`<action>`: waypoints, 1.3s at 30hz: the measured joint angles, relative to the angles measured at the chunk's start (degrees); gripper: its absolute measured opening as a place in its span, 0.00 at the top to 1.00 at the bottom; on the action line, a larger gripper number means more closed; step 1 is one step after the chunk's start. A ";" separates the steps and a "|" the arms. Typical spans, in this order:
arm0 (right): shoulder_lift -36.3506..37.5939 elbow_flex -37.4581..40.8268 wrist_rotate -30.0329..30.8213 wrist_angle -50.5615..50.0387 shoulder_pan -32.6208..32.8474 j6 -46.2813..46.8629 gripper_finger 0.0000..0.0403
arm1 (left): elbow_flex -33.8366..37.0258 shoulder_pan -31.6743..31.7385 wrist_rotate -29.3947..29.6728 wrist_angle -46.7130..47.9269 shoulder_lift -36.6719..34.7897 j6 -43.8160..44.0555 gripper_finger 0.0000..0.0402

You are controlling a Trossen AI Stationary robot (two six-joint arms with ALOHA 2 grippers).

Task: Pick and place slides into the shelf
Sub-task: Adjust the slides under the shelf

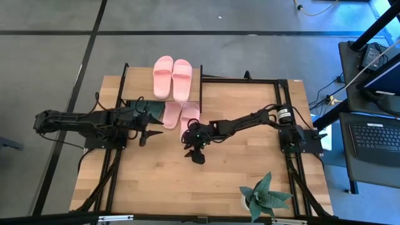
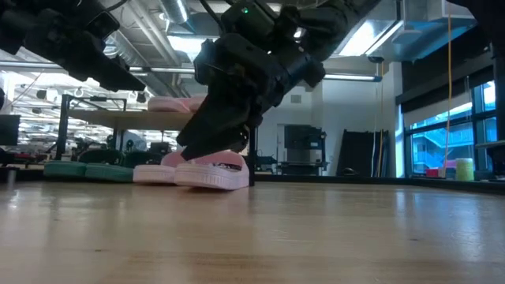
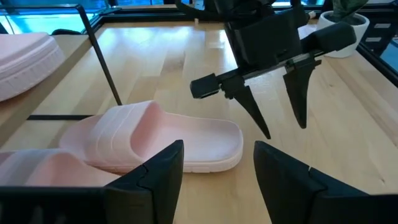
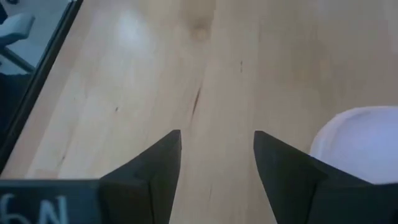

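The shelf (image 1: 137, 84) stands at the table's far edge with a pink pair of slides (image 1: 172, 76) on its plank top. A second pink pair (image 1: 180, 115) lies flat on the table in front of it, also seen in the left wrist view (image 3: 161, 137). The green slides (image 2: 83, 170) lie on the table to the left of this pair. My left gripper (image 1: 152, 134) is open and empty, just left of the pink pair on the table. My right gripper (image 1: 195, 153) is open and empty, pointing down just nearer than that pair; it also shows in the left wrist view (image 3: 284, 127).
A green potted plant (image 1: 265, 197) stands at the table's near right corner. Black frame rails (image 1: 250, 80) run along the far and side edges. Bare wood (image 1: 156, 187) lies on the near side of both grippers. The shelf's thin black leg (image 3: 102, 62) stands by the pink slides.
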State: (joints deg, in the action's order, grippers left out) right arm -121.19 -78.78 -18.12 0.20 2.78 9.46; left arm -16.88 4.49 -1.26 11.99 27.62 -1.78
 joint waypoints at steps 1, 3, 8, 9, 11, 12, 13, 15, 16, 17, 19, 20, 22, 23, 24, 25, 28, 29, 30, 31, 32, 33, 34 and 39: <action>0.00 0.15 0.44 0.01 -0.07 0.15 0.50 | 0.00 0.00 0.00 0.01 0.00 -0.13 0.54; 0.00 0.44 0.75 -1.17 -0.21 0.19 0.50 | 0.00 0.00 0.02 0.02 0.02 -0.24 0.54; 0.00 0.41 3.48 -1.28 -0.35 -0.69 0.50 | 0.00 0.00 0.04 0.04 0.04 -0.31 0.54; 0.00 0.41 4.49 -1.58 -0.37 -0.68 0.50 | 0.00 0.00 0.05 0.04 0.04 -0.31 0.54; 0.00 0.41 4.88 -2.27 -0.64 -0.68 0.50 | 0.00 0.00 0.19 0.04 0.04 -0.31 0.54; -0.16 0.41 4.89 -2.77 -0.73 -0.68 0.50 | 0.00 0.00 0.22 0.04 0.04 -0.31 0.54; -0.48 0.41 4.86 -2.91 -0.84 -0.68 0.50 | 0.00 0.00 0.23 0.04 0.04 -0.31 0.54; -1.39 0.40 4.60 -2.95 -1.04 -0.68 0.50 | 0.00 0.00 0.24 0.07 0.04 -0.33 0.54; -1.79 0.39 4.62 -2.70 -1.09 -0.71 0.50 | 0.00 0.00 0.24 0.07 0.05 -0.32 0.54; -2.18 0.39 4.56 -2.68 -1.17 -0.73 0.50 | 0.00 0.00 0.24 0.07 0.07 -0.33 0.54; -2.85 0.32 4.18 -2.33 -1.40 -0.72 0.50 | 0.00 0.00 0.24 0.09 0.05 -0.33 0.54; -3.05 0.31 4.17 -2.28 -1.51 -0.85 0.50 | 0.00 0.00 0.24 0.09 0.07 -0.33 0.54; -3.23 0.29 3.90 -2.22 -1.78 -1.14 0.50 | 0.00 0.00 0.26 0.09 0.07 -0.33 0.54; -3.23 0.29 3.87 -2.24 -1.94 -1.23 0.50 | 0.00 0.00 0.26 0.09 0.06 -0.33 0.54; -3.23 0.28 3.81 -2.21 -2.06 -1.47 0.50 | 0.00 0.00 0.26 0.09 0.07 -0.35 0.54; -3.24 0.29 3.82 -2.08 -2.14 -1.82 0.50 | 0.00 0.00 0.26 0.09 0.07 -0.35 0.54; -3.45 0.30 4.82 -0.74 -2.67 -2.43 0.50 | 0.00 -0.01 0.28 0.09 0.07 -0.35 0.54; -3.45 0.30 5.82 -0.74 -2.94 -2.43 0.50 | 0.00 -0.01 0.28 0.09 0.07 -0.35 0.54; -3.45 0.30 7.19 -0.74 -3.13 -2.45 0.50 | 0.00 -0.02 0.31 0.09 0.07 -0.35 0.54; -3.45 0.30 8.66 -0.79 -3.31 -2.46 0.50 | 0.00 -0.02 0.31 0.09 0.07 -0.35 0.54; -3.45 0.31 10.00 -0.96 -3.45 -2.47 0.50 | 0.00 -0.02 0.29 0.09 0.07 -0.35 0.54; -3.50 0.32 10.92 -1.06 -3.62 -2.55 0.50 | 0.00 -0.02 0.31 0.09 0.07 -0.35 0.54; -3.54 0.32 11.26 -1.11 -3.82 -2.63 0.50 | 0.00 -0.02 0.31 0.09 0.07 -0.36 0.54; -3.54 0.33 11.75 -1.48 -5.29 -3.73 0.50 | 0.00 -0.02 0.33 0.09 0.07 -0.37 0.54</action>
State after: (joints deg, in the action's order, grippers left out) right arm -124.73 -78.44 -6.37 -1.28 -2.51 5.73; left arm -16.88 4.47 -0.93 12.08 27.68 -2.15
